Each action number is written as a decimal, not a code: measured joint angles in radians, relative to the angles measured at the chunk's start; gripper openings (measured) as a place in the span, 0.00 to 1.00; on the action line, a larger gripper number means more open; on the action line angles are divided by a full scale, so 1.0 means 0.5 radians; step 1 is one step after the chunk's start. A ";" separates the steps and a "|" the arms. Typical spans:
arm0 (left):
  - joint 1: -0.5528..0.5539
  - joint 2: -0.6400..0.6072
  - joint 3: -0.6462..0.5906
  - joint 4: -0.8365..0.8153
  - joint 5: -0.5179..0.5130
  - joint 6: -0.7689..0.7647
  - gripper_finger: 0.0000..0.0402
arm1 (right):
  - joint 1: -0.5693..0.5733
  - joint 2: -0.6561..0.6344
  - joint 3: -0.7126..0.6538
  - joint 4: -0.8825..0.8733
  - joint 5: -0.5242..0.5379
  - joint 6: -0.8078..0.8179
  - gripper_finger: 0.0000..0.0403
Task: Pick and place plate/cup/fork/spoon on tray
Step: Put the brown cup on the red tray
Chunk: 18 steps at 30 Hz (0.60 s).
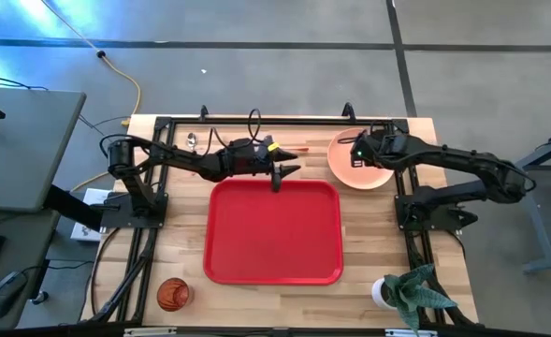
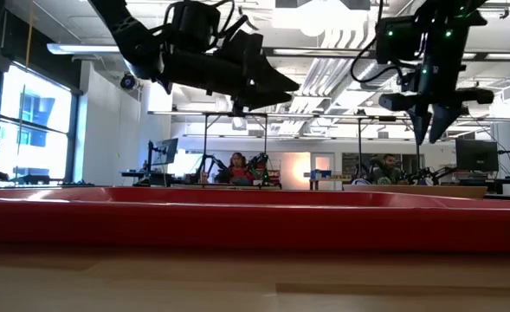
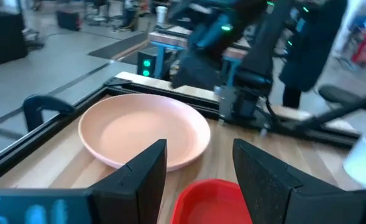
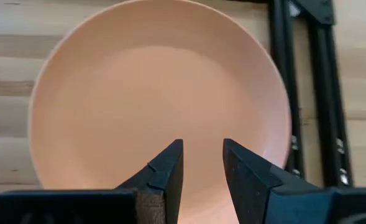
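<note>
The right end effector (image 1: 358, 161) hangs directly above the plate (image 1: 376, 174), its 2 fingers (image 4: 165, 168) slightly apart with nothing between them; in the right wrist view the plate fills the space beneath the tips. The plate lies flat on the worktop (image 1: 378, 243) just beyond the tray's (image 1: 273, 232) far right corner, not on the tray. The left end effector (image 1: 277, 174) hovers over the tray's far rim, fingers spread and holding nothing, the plate well ahead of it. The cup (image 1: 172, 294) stands on the worktop off the tray's near left corner. The spoon (image 1: 192, 141) lies beyond the tray's far left corner.
</note>
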<state>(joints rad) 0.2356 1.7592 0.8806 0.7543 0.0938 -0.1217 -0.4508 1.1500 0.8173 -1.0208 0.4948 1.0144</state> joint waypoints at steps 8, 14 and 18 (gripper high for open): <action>0.012 0.025 -0.001 -0.008 0.004 0.072 0.43 | -0.109 0.173 -0.002 -0.037 -0.160 0.065 0.26; 0.028 0.106 0.017 0.027 -0.016 0.061 0.43 | -0.044 0.251 -0.007 -0.049 -0.229 0.149 0.26; 0.040 0.229 0.077 0.007 -0.020 0.077 0.43 | 0.057 0.306 -0.075 -0.010 -0.272 0.222 0.26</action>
<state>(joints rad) 0.2556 1.8737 0.9191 0.7579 0.0836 -0.0834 -0.4221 1.3030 0.7797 -1.0256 0.3587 1.1252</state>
